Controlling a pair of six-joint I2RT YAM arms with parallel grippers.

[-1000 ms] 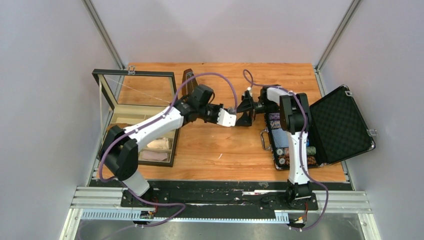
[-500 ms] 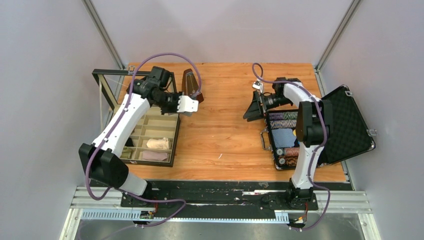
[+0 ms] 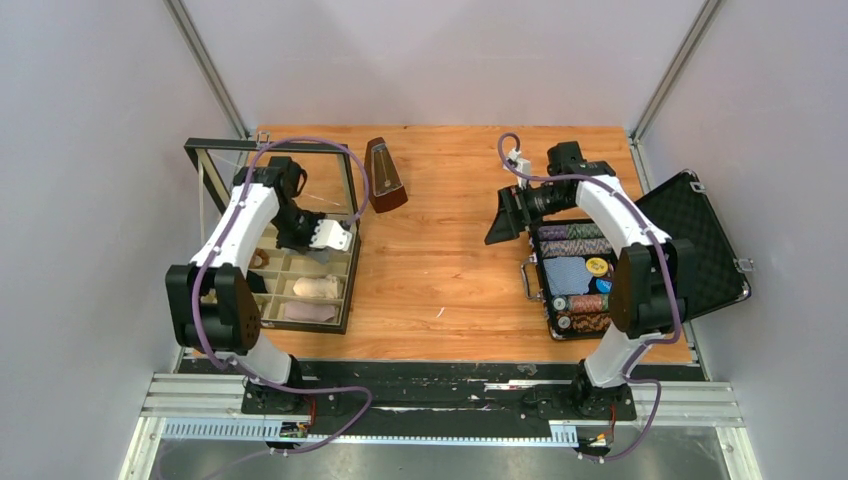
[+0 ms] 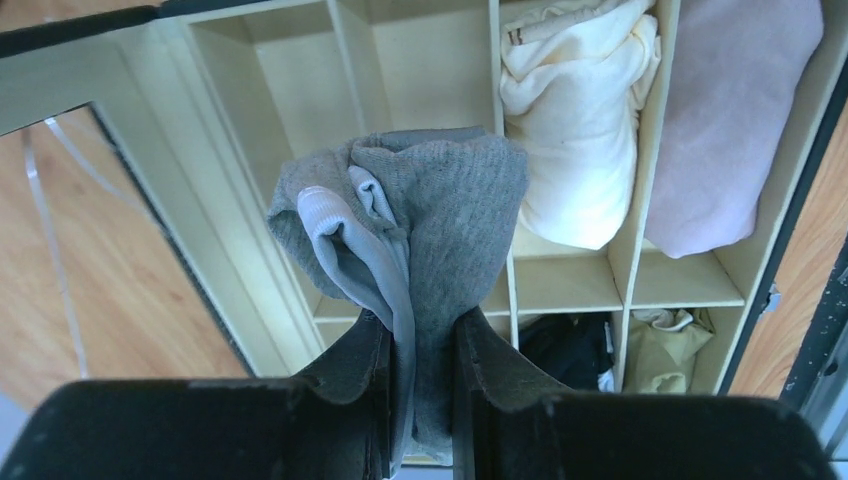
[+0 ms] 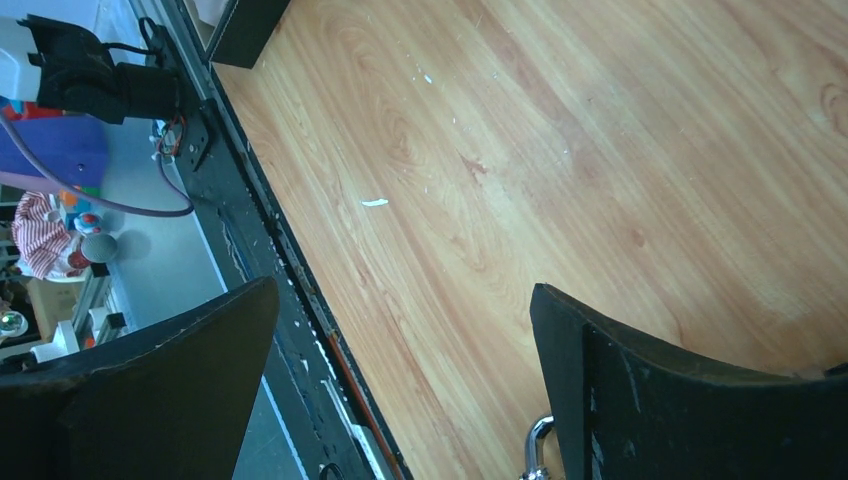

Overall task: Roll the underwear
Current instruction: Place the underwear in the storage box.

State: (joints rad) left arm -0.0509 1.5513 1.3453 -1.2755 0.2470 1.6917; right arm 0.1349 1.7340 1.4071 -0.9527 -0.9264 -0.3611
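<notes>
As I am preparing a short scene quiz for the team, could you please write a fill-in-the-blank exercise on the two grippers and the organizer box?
1. The left gripper is shut on the rolled ____ underwear.
2. The right gripper holds nothing, its jaws ____ above the wooden table.
3. In the organizer box, beside the cream cloth roll, lies a second cloth roll, coloured ____.
Missing words: grey; open; pink.

No lettering, label, brand or number can be read in any view.
</notes>
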